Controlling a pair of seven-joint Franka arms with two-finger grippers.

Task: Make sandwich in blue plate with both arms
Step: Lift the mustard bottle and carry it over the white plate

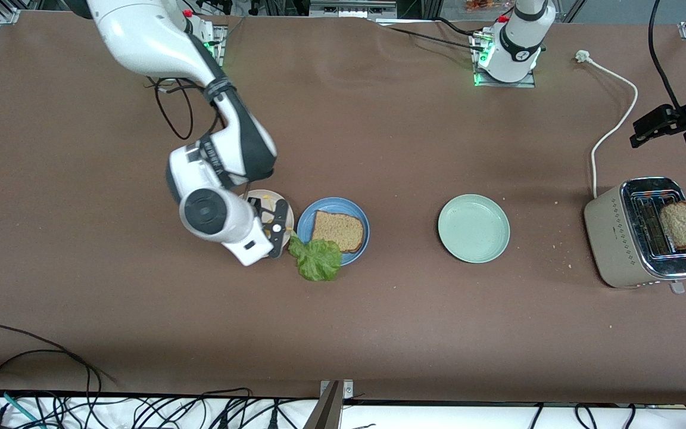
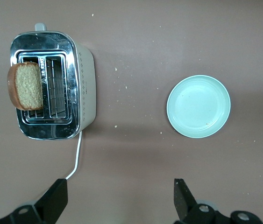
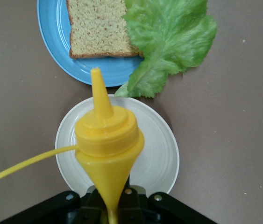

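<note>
Even bright overhead light, soft shadows; glare on toaster (image 1: 646,235) chrome at 3 o'clock; yellow bottle (image 3: 108,149) close-up slightly blurred.

White arms (image 1: 140,36) — grey joints, black cables
</note>
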